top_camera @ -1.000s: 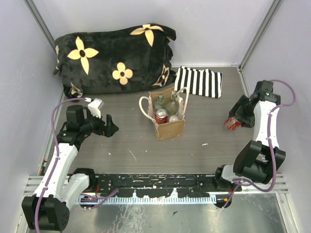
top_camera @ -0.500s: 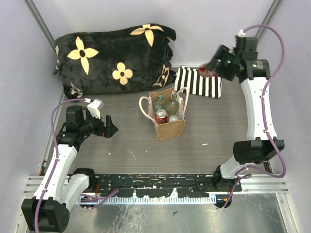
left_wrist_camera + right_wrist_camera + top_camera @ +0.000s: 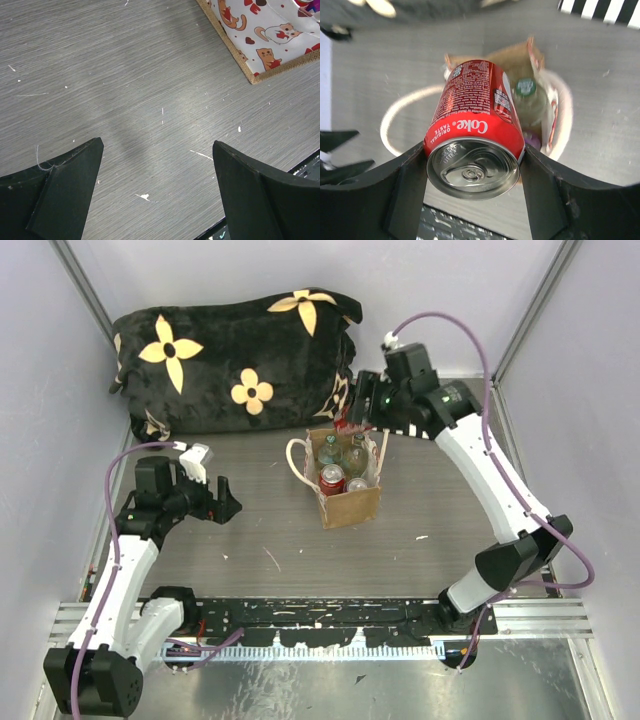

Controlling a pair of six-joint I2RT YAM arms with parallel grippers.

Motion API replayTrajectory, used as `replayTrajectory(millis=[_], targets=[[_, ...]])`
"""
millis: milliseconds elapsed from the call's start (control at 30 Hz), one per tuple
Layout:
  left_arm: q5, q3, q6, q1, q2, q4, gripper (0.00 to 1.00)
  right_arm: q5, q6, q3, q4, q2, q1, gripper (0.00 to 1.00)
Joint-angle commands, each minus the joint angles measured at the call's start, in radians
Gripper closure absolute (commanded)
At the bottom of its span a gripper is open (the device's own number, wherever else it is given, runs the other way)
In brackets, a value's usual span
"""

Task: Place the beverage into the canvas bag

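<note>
Above the table (image 3: 440, 510), my right arm stretches to the bag (image 3: 350, 508) at centre frame. The right jaws (image 3: 474, 152) are clamped about three-quarters open on the sides of a red can (image 3: 472, 112). The can hangs just over the bag's upper rim, tab end toward the wrist camera and base aimed at the mouth, where bottles (image 3: 355, 455) and a second can (image 3: 332, 480) crowd the room. The left jaws (image 3: 157, 190), centre left, gape empty, well apart from the bag; I judge the right arm plainly nearer.
</note>
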Motion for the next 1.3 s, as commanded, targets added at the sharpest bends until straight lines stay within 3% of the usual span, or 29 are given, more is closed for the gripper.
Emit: replayTrajectory(millis=[0,167,367,900,1267], targets=[[-0.008,0.041,0.015,0.005,0.014,-0.007,0.02,0.093,0.01,-0.127,0.098,-0.113,0.078,0.99],[-0.01,0.046,0.017,0.005,0.028,-0.007,0.02,0.119,0.032,-0.276,0.117,-0.167,0.139,0.99],[-0.01,0.041,0.02,0.004,0.041,-0.003,0.02,0.128,0.044,-0.327,0.082,-0.189,0.191,0.99],[-0.01,0.043,0.027,0.004,0.061,0.009,0.02,0.139,0.051,-0.293,-0.08,-0.144,0.306,0.99],[-0.01,0.029,0.036,0.004,0.059,0.011,0.02,0.114,0.038,-0.23,-0.117,-0.031,0.35,0.99]])
